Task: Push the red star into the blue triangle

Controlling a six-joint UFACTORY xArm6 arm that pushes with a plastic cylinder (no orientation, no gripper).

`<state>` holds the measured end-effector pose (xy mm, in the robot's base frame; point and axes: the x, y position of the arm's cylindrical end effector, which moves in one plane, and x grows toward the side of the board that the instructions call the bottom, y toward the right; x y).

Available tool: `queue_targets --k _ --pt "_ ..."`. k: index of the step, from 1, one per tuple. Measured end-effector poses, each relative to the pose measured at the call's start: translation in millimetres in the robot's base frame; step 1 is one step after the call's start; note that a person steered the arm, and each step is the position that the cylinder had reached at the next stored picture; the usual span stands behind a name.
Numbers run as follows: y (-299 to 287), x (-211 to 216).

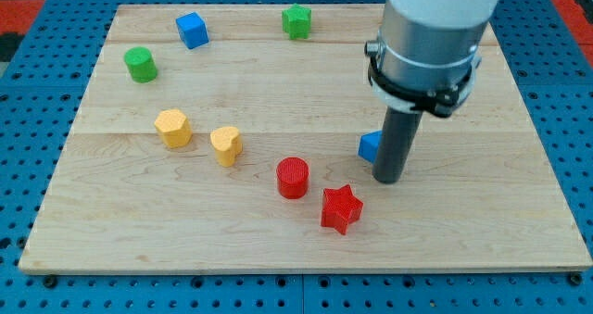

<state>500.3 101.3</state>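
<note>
Red star (341, 208) sits near the tabletop's bottom edge, right of centre, with the red cylinder (293, 178) just beside it on the view's left and the blue triangle (371, 146) up toward the view's top right, mostly hidden behind our rod. Our tip (388, 180) rests on the wooden board (278, 101) touching or just beside that triangle, so the star lies down and to the view's left of it. We carry no pincer, only 1 bare rod that grasps nothing, and we judge the tip must first circle to the star's bottom-left side before pushing it up-right into the triangle.
</note>
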Motion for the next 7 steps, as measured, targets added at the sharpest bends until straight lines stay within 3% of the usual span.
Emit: queue_targets --k 1,2,3,5,6,7 --pt "24.4 2.5" --pt "41.7 86.0" --pt "3.7 118.3" --pt "-23.7 90.0" --pt "-79.7 96.2" --pt "-93.0 84.3"
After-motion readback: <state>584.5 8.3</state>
